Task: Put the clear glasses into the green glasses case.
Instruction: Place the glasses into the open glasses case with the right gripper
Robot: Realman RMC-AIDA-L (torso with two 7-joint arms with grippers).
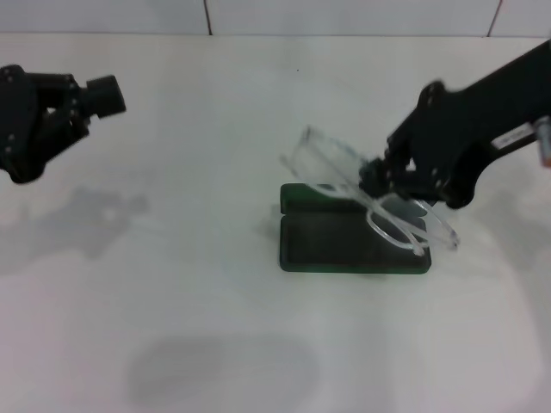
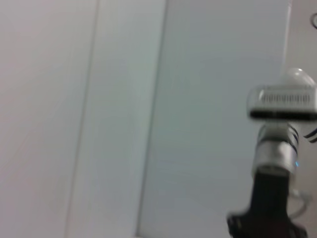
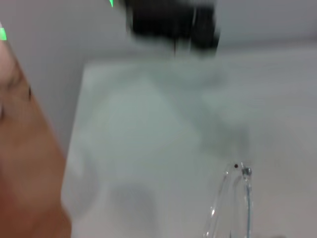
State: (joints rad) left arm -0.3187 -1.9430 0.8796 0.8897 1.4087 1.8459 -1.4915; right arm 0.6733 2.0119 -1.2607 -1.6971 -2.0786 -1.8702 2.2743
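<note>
The green glasses case (image 1: 344, 243) lies open on the white table, right of centre, with its dark inside facing up and its lid (image 1: 303, 196) toward the back. My right gripper (image 1: 376, 178) is shut on the clear glasses (image 1: 403, 225) and holds them tilted just above the case. The glasses stretch from the back left to over the case's right half. A transparent piece of the glasses (image 3: 233, 203) also appears in the right wrist view. My left gripper (image 1: 39, 116) is parked off to the far left, above the table.
The white table (image 1: 172, 301) spreads around the case, with a tiled wall (image 1: 344, 15) at the back. The left wrist view shows only pale wall and a white and black device (image 2: 282, 101).
</note>
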